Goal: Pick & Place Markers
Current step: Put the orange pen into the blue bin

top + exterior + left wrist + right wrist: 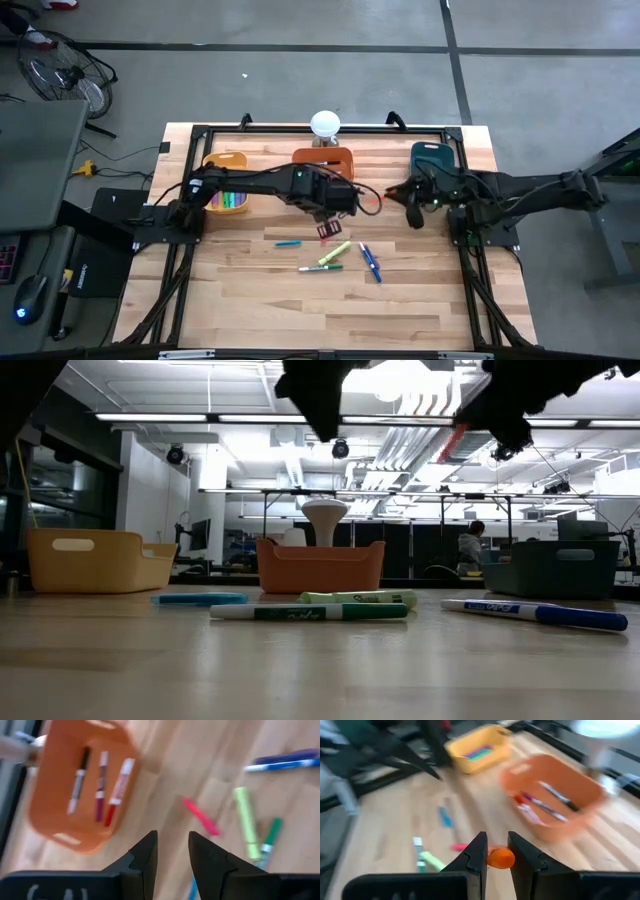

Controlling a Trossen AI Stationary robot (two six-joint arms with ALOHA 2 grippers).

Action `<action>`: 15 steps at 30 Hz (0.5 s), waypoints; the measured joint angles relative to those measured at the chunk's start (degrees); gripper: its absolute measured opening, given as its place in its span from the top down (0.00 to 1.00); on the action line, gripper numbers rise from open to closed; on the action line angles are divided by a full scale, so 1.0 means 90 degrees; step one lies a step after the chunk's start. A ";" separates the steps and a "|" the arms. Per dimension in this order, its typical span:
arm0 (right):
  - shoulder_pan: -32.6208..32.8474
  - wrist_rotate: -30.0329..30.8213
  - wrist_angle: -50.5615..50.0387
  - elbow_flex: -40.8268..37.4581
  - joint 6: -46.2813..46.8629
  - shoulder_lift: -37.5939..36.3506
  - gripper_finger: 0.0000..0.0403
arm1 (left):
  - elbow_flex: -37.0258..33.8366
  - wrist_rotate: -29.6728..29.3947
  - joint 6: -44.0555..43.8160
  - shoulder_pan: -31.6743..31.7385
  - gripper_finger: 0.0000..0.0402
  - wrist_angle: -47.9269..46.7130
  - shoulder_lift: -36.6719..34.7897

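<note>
My left gripper hangs open over the table's middle, fingers slanting down. A pink marker lies on the wood just beyond them. A lime marker, a green one, a short blue one and two blue ones lie flat nearby. My right gripper is right of the orange bin, above the table, shut on an orange marker. My right gripper pinches the orange marker between its two fingers, whose pads hide the pinched sides. A rounded end shows in the gap. The fingers point toward the table's left, tipped slightly down. The marker is lifted clear of the table.
Three bins stand along the far edge: yellow with markers inside, orange holding three markers, teal. A white lamp-like stand is behind the orange bin. Bare wood lies toward the near edge.
</note>
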 joint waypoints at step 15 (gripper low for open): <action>-0.2350 0.1119 -0.1972 0.0000 0.1341 -0.0190 0.88 | 0.0000 -0.0423 0.1674 0.1116 0.74 0.0383 0.0000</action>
